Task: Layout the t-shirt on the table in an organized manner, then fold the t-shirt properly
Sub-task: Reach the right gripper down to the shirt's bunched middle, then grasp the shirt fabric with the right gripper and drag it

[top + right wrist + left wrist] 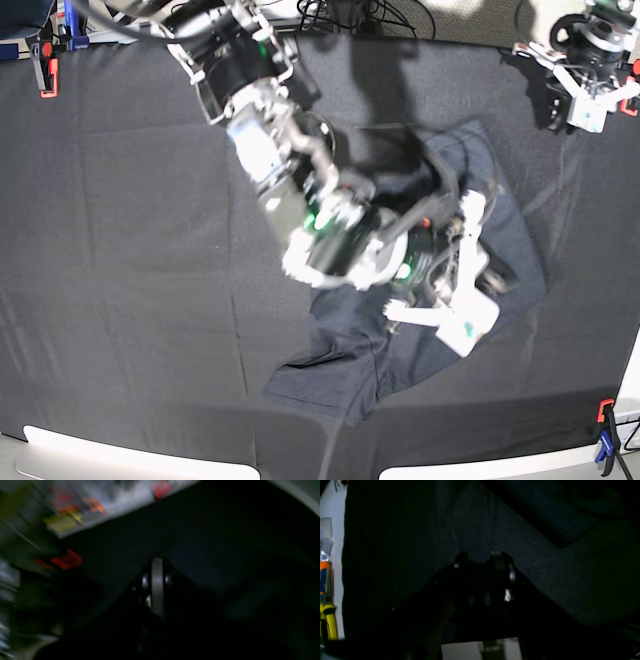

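Observation:
The dark slate-blue t-shirt (340, 372) lies crumpled right of centre on the table (130, 250), running from the middle toward the front edge. My right arm reaches in from the back left, blurred, and its white right gripper (455, 300) is over the shirt's right half. In the right wrist view the right gripper (157, 562) has its fingers pressed together, with bluish t-shirt (200, 567) beside it; I cannot tell if fabric is pinched. The left gripper (585, 100) hangs at the back right corner, off the shirt. In its wrist view the left gripper (481, 556) stands open over black cloth, with the t-shirt (545, 507) farther away.
A red clamp (47, 70) sits at the back left edge and a blue clamp (603, 440) at the front right corner. The pale rim (100, 455) runs along the front. Orange and yellow-handled tools (325, 585) lie off the cloth's edge. Cables (350, 12) sit at the back.

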